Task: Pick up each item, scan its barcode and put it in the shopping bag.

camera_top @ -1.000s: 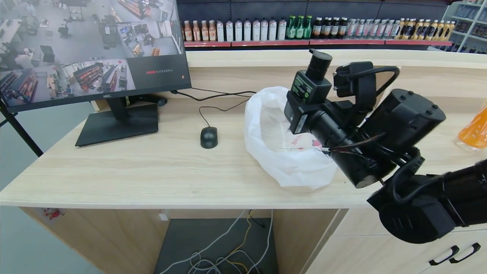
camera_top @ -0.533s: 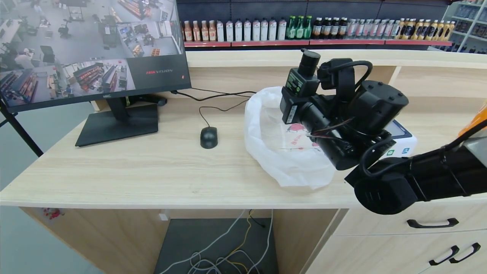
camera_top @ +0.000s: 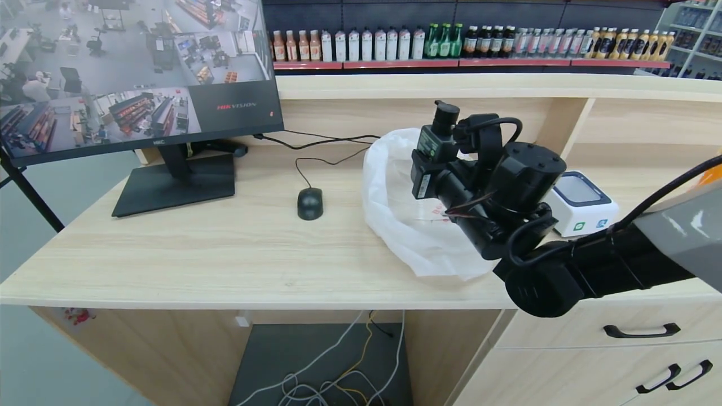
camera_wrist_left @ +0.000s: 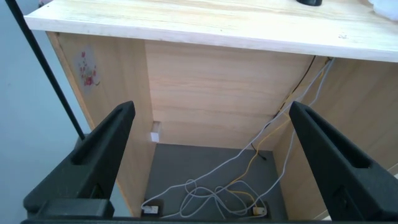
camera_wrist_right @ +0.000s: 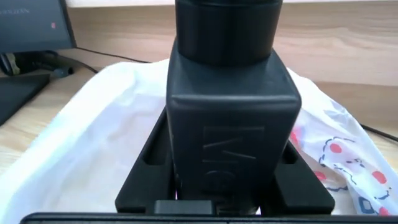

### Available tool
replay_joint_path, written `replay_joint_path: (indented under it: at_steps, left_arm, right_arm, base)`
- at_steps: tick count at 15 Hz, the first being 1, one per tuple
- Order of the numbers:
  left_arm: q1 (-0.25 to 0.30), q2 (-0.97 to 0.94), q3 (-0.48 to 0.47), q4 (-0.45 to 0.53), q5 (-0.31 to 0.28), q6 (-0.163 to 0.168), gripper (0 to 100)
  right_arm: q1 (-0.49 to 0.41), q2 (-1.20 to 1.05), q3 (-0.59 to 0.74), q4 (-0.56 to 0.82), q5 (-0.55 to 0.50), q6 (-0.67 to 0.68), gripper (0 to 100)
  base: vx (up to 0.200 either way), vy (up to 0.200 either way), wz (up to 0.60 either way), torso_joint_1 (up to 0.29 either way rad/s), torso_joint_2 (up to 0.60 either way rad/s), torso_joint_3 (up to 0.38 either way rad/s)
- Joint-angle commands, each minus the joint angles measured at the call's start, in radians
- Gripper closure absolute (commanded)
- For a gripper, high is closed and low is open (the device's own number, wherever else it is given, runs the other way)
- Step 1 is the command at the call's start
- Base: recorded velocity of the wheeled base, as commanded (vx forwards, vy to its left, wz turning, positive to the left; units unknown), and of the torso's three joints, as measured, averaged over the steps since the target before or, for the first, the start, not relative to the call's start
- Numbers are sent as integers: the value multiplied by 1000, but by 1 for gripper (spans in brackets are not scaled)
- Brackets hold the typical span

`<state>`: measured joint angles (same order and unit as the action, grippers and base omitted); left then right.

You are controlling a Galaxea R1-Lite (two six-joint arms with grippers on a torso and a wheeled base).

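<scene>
My right gripper [camera_top: 433, 172] is shut on a black square-bodied bottle [camera_top: 433, 148] with a round cap and a green label. It holds the bottle tilted over the mouth of the white plastic shopping bag [camera_top: 395, 192], which lies open on the wooden counter [camera_top: 225, 248]. In the right wrist view the bottle [camera_wrist_right: 230, 124] stands between the fingers of the right gripper [camera_wrist_right: 227, 183], with the bag [camera_wrist_right: 87, 149] right behind it. My left gripper [camera_wrist_left: 214, 152] hangs open below the counter's edge, nothing between its fingers.
A white barcode scanner [camera_top: 581, 204] sits to the right of the bag. An orange bottle [camera_top: 712, 173] shows at the right edge. A monitor [camera_top: 130, 73] and a mouse [camera_top: 309, 203] with cables occupy the counter's left. Loose cables [camera_wrist_left: 224, 193] lie under the counter.
My right arm has carried the bottle down and a little to the left, closer to the bag's mouth. This has uncovered the scanner behind it.
</scene>
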<state>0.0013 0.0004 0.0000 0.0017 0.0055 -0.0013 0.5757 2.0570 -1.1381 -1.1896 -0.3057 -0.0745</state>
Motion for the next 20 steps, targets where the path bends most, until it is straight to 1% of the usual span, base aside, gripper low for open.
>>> replay_joint_path:
  at_steps: [1,9,12,20]
  left_arm:
    - [0,0,0,0,1,0,0]
    - [0,0,0,0,1,-2,0]
    - [0,0,0,0,1,-2,0]
    - [0,0,0,0,1,-2,0]
  right_arm:
    - [-1,26,-2,-2,-1,-1,100]
    - [-24,101,-32,-2,0,1,100]
    - [-40,123,-34,-7,2,4,100]
    - [-50,157,-34,-12,2,10,100]
  base:
    - [0,0,0,0,0,0]
    - [0,0,0,0,0,0]
    - [0,0,0,0,0,0]
    - [0,0,0,0,0,0]
